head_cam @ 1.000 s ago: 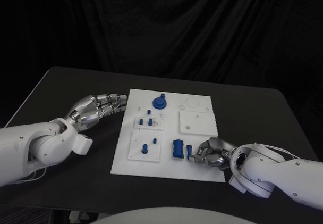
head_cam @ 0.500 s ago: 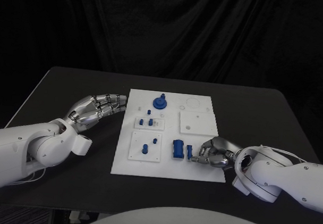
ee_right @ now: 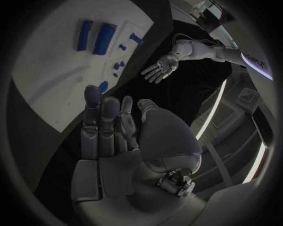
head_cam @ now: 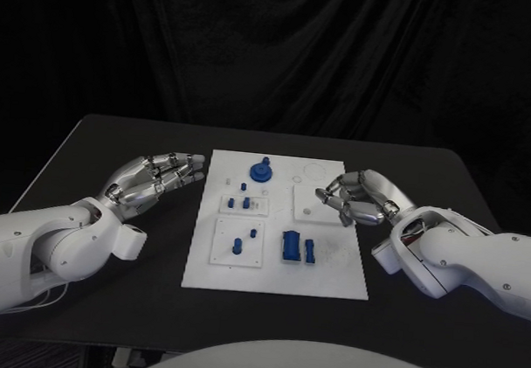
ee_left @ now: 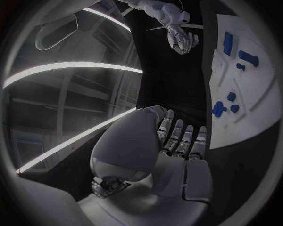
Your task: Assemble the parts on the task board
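Head view: I see the flat white task board (head_cam: 276, 277) centred on the matte black counter (head_cam: 118, 139), bare counter open on both flanks; my left robot hand (head_cam: 159, 178) hovers just off the board's left edge, fingers apart and empty, while my right robot hand (head_cam: 359, 197) hovers over the board's right edge, fingers loosely spread, holding nothing. Left wrist view: smooth silver fingers (ee_left: 183, 139) lie extended beside the board's rim (ee_left: 250, 125), where small blue parts (ee_left: 219, 109) stand. Right wrist view: two blue cylinders (ee_right: 97, 36) lie side by side on the board (ee_right: 53, 89), beyond my parted fingers.
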